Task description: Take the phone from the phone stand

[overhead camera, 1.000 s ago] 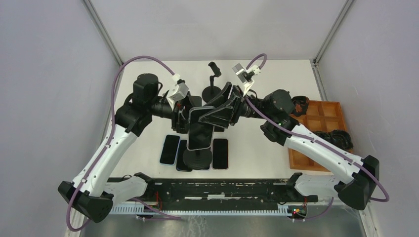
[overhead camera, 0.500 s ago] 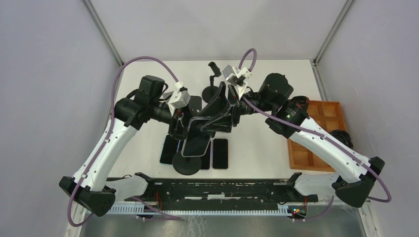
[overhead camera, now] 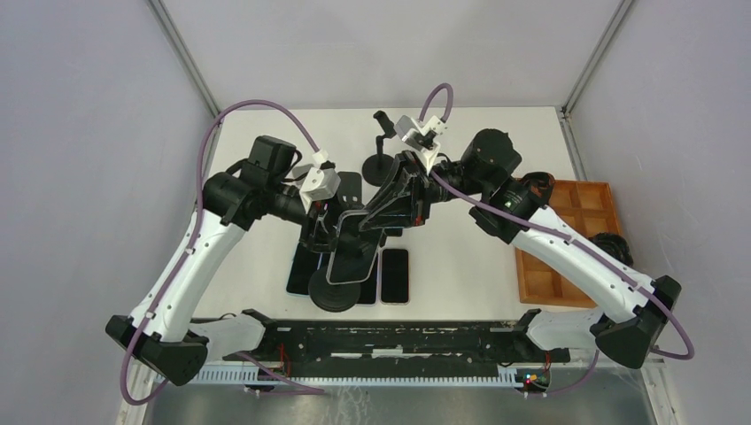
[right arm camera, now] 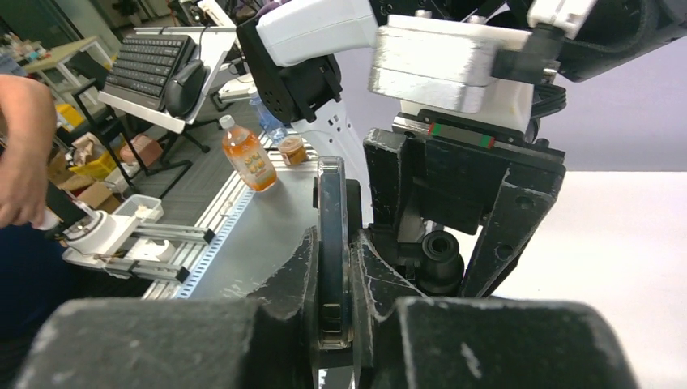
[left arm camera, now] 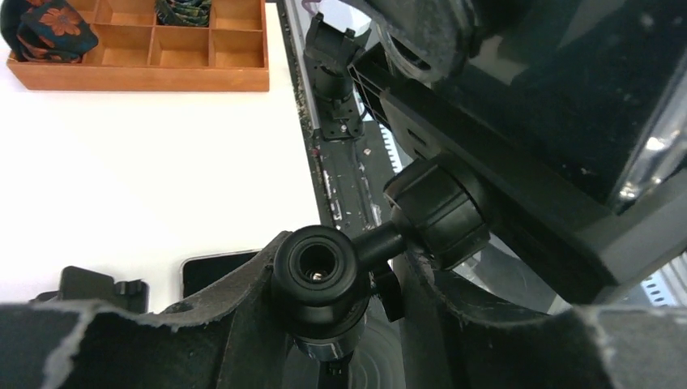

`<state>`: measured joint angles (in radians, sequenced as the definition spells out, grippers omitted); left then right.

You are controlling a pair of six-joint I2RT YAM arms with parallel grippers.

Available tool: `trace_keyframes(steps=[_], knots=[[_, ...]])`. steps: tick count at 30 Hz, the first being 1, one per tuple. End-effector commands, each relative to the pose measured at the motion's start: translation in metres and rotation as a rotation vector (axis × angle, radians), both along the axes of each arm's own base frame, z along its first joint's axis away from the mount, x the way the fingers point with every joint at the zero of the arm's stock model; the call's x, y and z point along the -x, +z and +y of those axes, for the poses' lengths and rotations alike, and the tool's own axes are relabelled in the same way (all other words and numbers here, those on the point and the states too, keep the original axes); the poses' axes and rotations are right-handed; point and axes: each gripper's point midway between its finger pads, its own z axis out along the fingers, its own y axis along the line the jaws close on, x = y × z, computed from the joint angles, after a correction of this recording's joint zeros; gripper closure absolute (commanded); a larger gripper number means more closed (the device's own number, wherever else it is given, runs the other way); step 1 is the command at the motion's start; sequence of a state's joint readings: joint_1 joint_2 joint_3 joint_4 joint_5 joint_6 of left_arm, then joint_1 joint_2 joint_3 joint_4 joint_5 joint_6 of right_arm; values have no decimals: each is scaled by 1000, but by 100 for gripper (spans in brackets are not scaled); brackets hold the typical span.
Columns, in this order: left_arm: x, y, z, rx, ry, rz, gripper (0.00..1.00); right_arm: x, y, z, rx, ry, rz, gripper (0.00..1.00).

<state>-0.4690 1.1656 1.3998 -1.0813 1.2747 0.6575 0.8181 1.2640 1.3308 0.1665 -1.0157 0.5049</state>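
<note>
The right fingers (right arm camera: 296, 284) are clamped on the phone (right arm camera: 330, 203), which stands edge-on between them above the desk (overhead camera: 460, 257). The left fingers (left arm camera: 243, 312) pinch the black phone stand (left arm camera: 320, 275) at its neck.

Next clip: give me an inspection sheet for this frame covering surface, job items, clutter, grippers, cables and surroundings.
Surface: white table, no spills seen.
Job's things: black slab phone with silver rim tilted above the black round-based phone stand; whether it sits in the cradle is hidden.
Clutter: three dark phones lying flat beside the base; second black stand at the back; wooden compartment tray holding dark patterned items.
Grippers: left gripper shut on the stand's neck; right gripper shut on the phone's edge.
Cables: purple cables loop over each arm.
Surroundings: grey enclosure walls; keyboard, orange bottle, person's arm beyond the table.
</note>
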Motion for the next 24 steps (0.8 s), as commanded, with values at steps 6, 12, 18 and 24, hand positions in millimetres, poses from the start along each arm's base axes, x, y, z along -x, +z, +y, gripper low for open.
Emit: trace_keyframes(steps=[6,12,18,24], knots=[[17,-37,24,-95,-111,-203,98,-38,89,-36,-248,-198,-93,100],[22,-46,30,-106,-126,-278,98,-46,108,-54,-323,-254,-126,100],[20,-50,31,-127,-127,-297,98,-46,128,-69,-374,-308,-176,100],[20,-38,32,-109,-121,-339,98,-88,104,-83,-207,-474,-108,100]])
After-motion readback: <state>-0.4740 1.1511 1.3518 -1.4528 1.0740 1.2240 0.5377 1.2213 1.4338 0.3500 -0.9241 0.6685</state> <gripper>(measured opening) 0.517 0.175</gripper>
